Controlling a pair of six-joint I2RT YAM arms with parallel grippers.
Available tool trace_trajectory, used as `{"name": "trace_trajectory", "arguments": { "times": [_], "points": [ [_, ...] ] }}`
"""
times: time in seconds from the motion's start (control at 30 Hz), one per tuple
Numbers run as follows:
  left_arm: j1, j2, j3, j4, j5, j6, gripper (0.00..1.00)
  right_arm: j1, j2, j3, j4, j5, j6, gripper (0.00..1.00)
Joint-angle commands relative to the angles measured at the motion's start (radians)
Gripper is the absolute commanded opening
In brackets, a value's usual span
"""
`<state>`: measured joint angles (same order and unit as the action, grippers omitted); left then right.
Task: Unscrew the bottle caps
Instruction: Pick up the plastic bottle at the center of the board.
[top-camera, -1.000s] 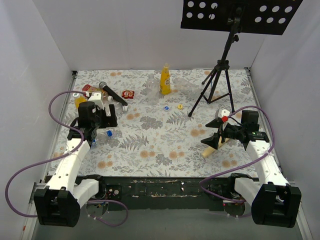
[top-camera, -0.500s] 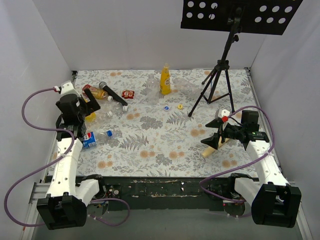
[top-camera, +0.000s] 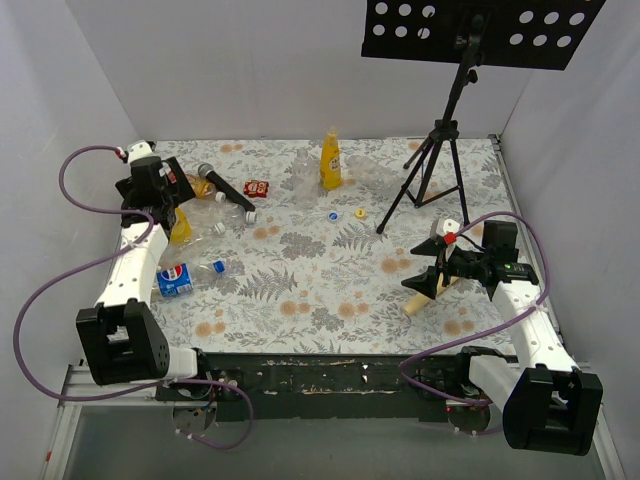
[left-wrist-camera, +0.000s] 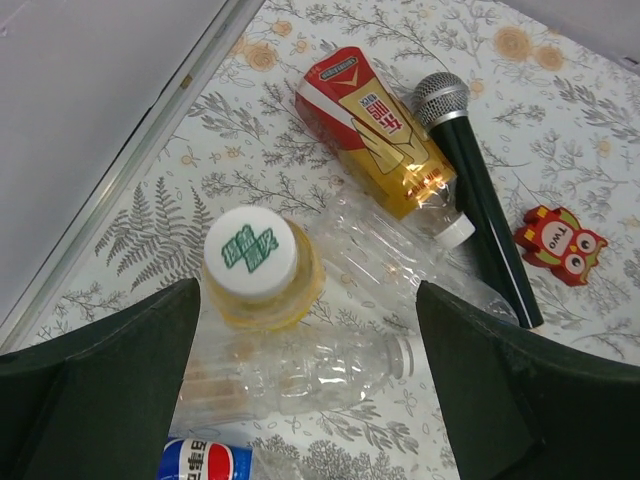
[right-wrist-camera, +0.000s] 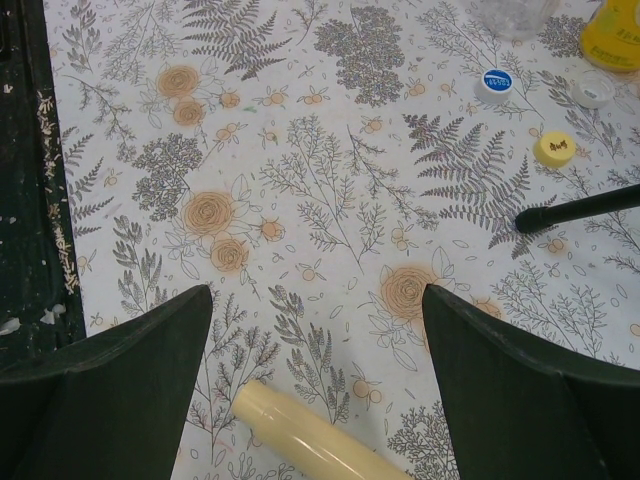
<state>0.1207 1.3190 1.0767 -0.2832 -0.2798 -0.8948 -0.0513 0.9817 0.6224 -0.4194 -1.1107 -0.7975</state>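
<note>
Pepsi bottle (left-wrist-camera: 205, 464) cut off by frame edge.

upright yellow bottle (left-wrist-camera: 262, 285), white cap (left-wrist-camera: 251, 251) on | loose caps (right-wrist-camera: 554, 148) mid-table

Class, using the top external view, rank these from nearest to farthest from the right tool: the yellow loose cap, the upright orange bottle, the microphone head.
From the right tool:
1. Yellow loose cap, mid-table, to its left.
2. Upright orange bottle, near the back wall.
3. Microphone head, far left, beside the left tool.
</note>
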Motion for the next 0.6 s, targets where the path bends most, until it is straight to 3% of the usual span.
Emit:
{"name": "trace_trajectory", "arguments": {
  "times": [0.0,0.17,0.23,0.33,0.47,0.57],
  "points": [
    [0.004,0.042,0.084,0.059,-0.099,0.053,0.88,-0.004,-0.006,0.007,-0.018,-0.029,-0.016,0.93],
    [0.004,0.094,0.094,0.098,-0.128,0.083,0.84,-0.004,-0.006,0.008,-0.019,-0.031,-0.017,0.93],
    [0.005,0.103,0.091,0.107,-0.136,0.095,0.69,-0.004,-0.006,0.008,-0.019,-0.029,-0.017,0.93],
    [0.007,0.109,0.085,0.113,-0.134,0.097,0.63,-0.004,-0.006,0.007,-0.019,-0.028,-0.017,0.93],
    [0.007,0.108,0.078,0.118,-0.139,0.109,0.38,-0.004,-0.003,0.008,-0.019,-0.026,-0.019,0.93],
    [0.007,0.095,0.078,0.121,-0.144,0.119,0.29,-0.004,-0.002,0.007,-0.019,-0.026,-0.019,0.93]
  ]
}}
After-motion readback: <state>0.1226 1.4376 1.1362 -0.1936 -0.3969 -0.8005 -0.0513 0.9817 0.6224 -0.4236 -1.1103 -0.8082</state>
